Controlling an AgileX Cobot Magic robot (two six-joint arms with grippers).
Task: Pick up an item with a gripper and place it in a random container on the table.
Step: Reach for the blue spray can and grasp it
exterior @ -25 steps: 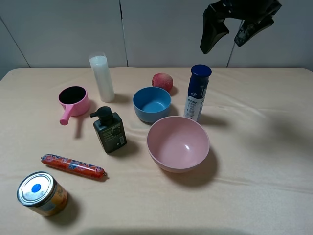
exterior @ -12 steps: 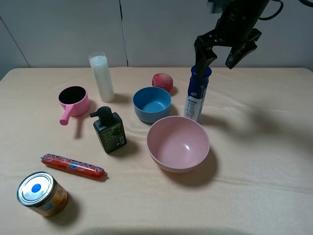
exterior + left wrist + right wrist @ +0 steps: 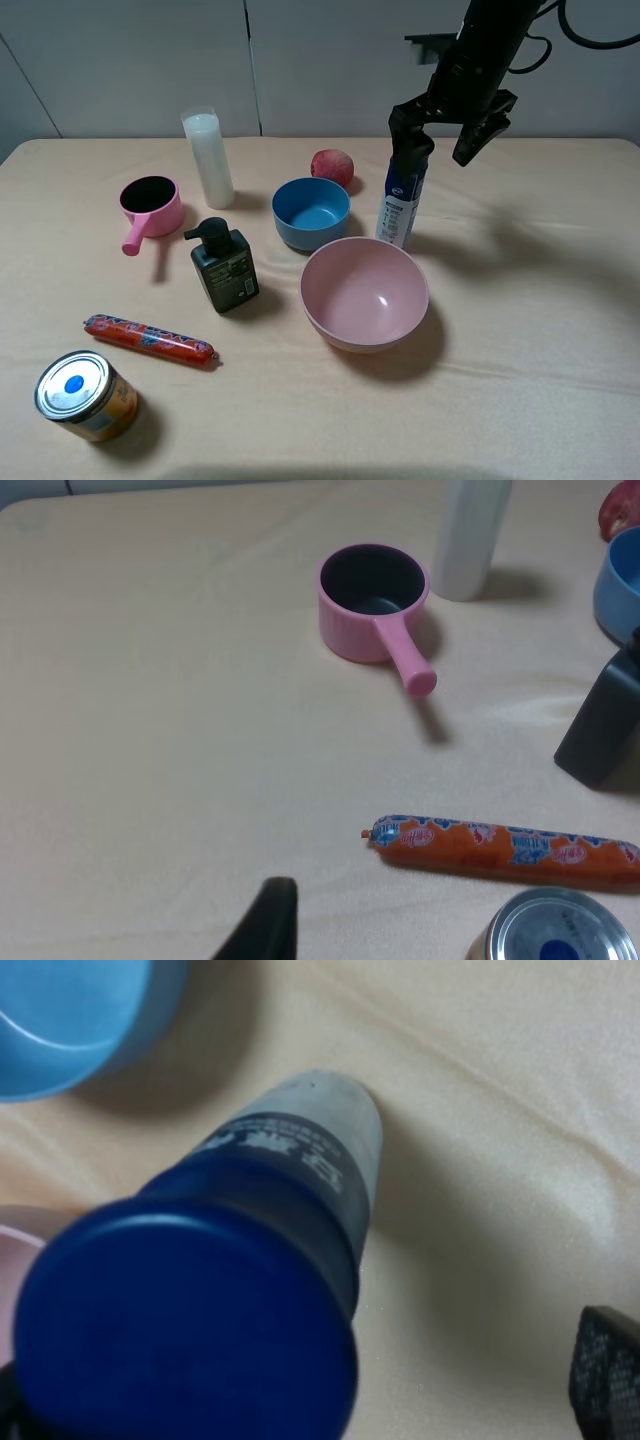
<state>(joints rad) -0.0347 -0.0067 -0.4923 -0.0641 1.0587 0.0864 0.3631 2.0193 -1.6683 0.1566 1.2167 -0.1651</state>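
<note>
The slim bottle (image 3: 400,205) with the dark blue top and white label stands upright on the beige table (image 3: 530,360), just behind the large pale pink bowl (image 3: 340,335). My right gripper (image 3: 440,138) is open and low over the bottle, with one finger in front of the cap and the other to its right. In the right wrist view the blue cap (image 3: 190,1330) fills the lower left, with one fingertip (image 3: 610,1370) apart from it at the right edge. Of my left gripper only one black fingertip (image 3: 265,925) shows, over bare cloth.
A blue bowl (image 3: 311,212) and a red apple (image 3: 332,165) stand left of the bottle. A white cylinder (image 3: 208,158), a pink handled pot (image 3: 150,208), a dark green pump bottle (image 3: 224,266), a sausage (image 3: 148,340) and a tin can (image 3: 84,396) are on the left side.
My right gripper has come down from high above the table and moved left, so its open fingers now flank the bottle's cap. Nothing on the table has moved.
</note>
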